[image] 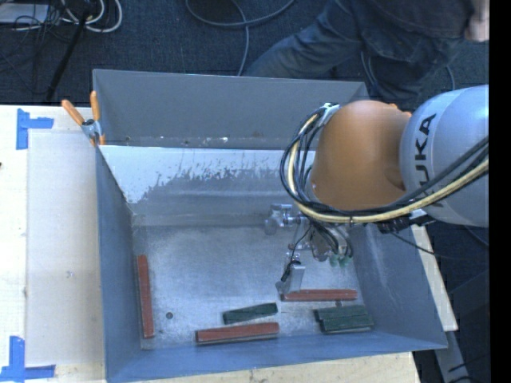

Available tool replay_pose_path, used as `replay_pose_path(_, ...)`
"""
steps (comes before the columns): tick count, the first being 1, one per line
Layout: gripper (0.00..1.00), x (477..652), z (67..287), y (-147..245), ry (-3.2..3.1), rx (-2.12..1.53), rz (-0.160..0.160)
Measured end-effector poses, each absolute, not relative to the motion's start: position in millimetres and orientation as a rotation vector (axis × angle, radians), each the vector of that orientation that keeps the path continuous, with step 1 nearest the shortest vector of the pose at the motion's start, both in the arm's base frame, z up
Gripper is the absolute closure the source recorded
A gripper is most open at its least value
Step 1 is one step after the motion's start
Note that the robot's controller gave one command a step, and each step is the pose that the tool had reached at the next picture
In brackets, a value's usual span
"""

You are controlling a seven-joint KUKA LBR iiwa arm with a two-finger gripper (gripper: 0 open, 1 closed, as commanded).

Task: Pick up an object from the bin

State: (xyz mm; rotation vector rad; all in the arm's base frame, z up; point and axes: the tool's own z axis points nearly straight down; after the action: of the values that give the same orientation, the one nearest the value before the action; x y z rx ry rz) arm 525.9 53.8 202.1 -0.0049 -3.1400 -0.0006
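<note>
Rust-brown bar (319,295), lower right in the bin (200,126), lies just below my gripper (288,282), whose opening I cannot tell; approach stage, I judge, with descent next.

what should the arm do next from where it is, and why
Probably ease the gripper a little down and right onto the red-brown bar lying on the right of the bin floor. The gripper hangs by that bar's left end, nothing lies on the bar, and the dark green block nearby lies apart from it.
</note>
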Motion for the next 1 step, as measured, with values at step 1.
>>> replay_pose_path(1,0.00,525.9,202.1,53.8,-3.140,-0.005,-0.001)
